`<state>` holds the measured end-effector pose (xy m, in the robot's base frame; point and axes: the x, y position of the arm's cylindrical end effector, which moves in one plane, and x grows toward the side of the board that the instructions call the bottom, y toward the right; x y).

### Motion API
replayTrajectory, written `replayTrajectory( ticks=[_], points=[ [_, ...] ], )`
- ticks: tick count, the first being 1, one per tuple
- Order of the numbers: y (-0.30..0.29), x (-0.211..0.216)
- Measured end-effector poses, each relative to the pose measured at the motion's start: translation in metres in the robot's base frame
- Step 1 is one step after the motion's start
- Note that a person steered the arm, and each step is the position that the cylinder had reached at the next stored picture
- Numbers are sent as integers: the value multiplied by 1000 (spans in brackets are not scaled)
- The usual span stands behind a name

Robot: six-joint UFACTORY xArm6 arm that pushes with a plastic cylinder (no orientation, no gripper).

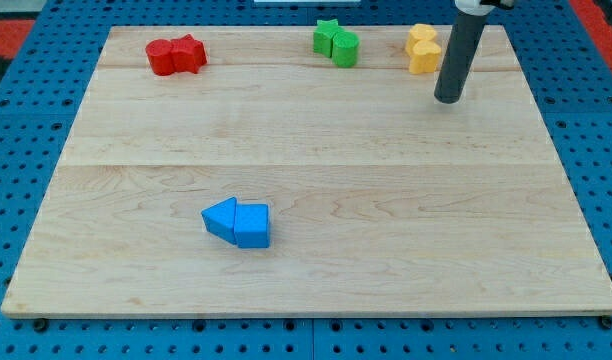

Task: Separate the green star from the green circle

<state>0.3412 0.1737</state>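
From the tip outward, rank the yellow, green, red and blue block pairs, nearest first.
From my tip:
1. Yellow blocks, just left of the rod at the view's top.
2. Green star and green circle, top centre, touching.
3. Blue blocks, lower left.
4. Red blocks, top left.

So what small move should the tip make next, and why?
Probably slide my tip toward the view's left and slightly up, toward the green pair. The green star and green circle touch near the view's top edge, and the tip sits right of them, beside the yellow blocks.
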Motion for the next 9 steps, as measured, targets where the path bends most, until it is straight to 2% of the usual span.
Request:
replayTrajectory(
  ticks=[1,5,6,7,9],
  points=[
    [-3,30],
    [-6,35],
    [43,16],
    [75,-26],
    [70,-147]
  ],
)
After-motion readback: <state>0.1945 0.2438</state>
